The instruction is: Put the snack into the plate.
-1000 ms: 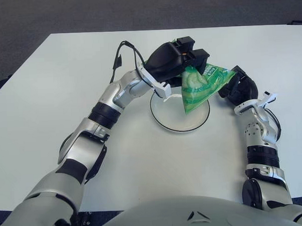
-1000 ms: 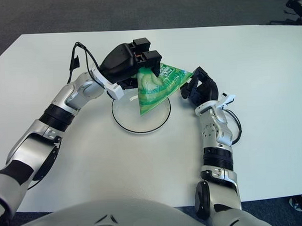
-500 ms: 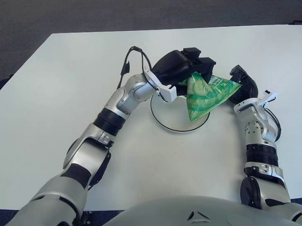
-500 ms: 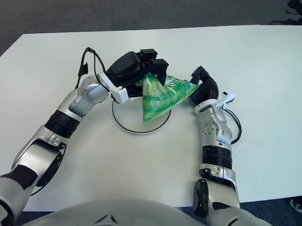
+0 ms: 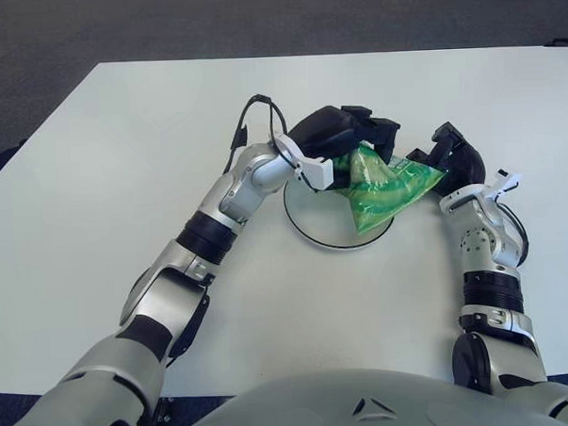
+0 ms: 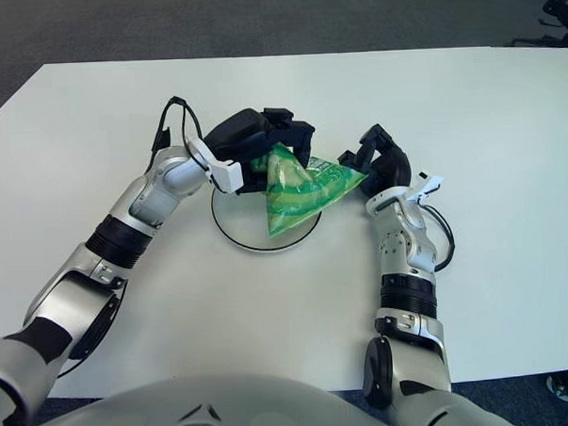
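Our left hand point(image 5: 345, 137) reaches across the white table point(image 5: 122, 163) to the far rim of the plate point(image 5: 313, 223), and its dark fingers point(image 6: 295, 137) are curled over the top of the green snack bag point(image 5: 382, 185), gripping it. The bag is a puffy, triangular pouch; its lower part lies inside the plate, over the right half of the dish, while its right corner sticks out past the rim toward our right hand point(image 5: 451, 154). The left side of the plate is bare, showing a pale centre inside a dark ring.

Our right hand shows just right of the bag's protruding corner, close enough that we cannot tell whether it touches the bag. Its fingers look bunched and curled inward, and we see nothing plainly held in them. The right forearm runs from that hand back toward the near edge of the table.

A black cable point(image 5: 251, 115) loops up from our left wrist, just left of the hand.
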Controlling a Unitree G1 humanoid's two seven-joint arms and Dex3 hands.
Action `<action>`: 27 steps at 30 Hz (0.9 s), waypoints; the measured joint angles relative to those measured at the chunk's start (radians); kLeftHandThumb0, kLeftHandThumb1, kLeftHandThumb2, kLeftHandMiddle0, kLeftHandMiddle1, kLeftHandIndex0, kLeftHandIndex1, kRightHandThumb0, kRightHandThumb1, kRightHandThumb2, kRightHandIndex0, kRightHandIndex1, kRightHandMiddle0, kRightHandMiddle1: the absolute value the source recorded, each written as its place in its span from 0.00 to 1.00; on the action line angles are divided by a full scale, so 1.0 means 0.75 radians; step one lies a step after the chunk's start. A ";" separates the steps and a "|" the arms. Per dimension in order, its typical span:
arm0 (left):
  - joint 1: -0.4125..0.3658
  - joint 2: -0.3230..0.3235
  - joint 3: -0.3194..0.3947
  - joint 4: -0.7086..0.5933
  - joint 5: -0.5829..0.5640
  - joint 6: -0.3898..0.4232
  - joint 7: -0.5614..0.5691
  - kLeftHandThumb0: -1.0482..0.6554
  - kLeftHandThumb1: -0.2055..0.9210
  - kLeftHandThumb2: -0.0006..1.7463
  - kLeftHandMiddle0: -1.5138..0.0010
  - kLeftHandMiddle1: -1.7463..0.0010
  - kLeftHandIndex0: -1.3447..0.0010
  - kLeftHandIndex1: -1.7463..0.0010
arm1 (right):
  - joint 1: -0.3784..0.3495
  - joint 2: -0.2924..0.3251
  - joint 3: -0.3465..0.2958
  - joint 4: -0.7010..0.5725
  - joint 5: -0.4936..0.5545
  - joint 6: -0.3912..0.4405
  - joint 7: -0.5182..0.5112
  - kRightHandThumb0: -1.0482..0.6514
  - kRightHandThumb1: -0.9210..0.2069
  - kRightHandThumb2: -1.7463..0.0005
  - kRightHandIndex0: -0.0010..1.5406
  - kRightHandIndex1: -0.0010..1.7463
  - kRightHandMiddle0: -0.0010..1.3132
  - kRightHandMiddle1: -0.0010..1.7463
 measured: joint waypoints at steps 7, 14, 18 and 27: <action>0.007 0.006 -0.013 -0.011 0.008 0.025 -0.044 0.95 0.26 0.91 0.47 0.00 0.22 0.00 | -0.013 -0.008 -0.002 0.024 0.003 0.000 0.018 0.30 0.66 0.15 0.86 1.00 0.55 1.00; 0.010 0.020 -0.031 -0.009 0.037 0.023 -0.052 0.95 0.26 0.91 0.47 0.00 0.22 0.00 | -0.031 -0.018 -0.005 0.054 0.007 0.000 0.048 0.30 0.66 0.15 0.86 1.00 0.55 1.00; 0.012 0.033 -0.041 -0.009 0.051 0.010 -0.054 0.95 0.26 0.92 0.47 0.00 0.23 0.00 | -0.034 -0.021 -0.007 0.063 0.009 0.000 0.057 0.30 0.66 0.15 0.86 1.00 0.55 1.00; 0.016 0.068 -0.059 -0.015 0.060 -0.007 -0.082 0.79 0.20 0.96 0.44 0.00 0.38 0.00 | -0.027 -0.020 -0.013 0.051 0.011 0.000 0.056 0.30 0.65 0.15 0.87 1.00 0.55 1.00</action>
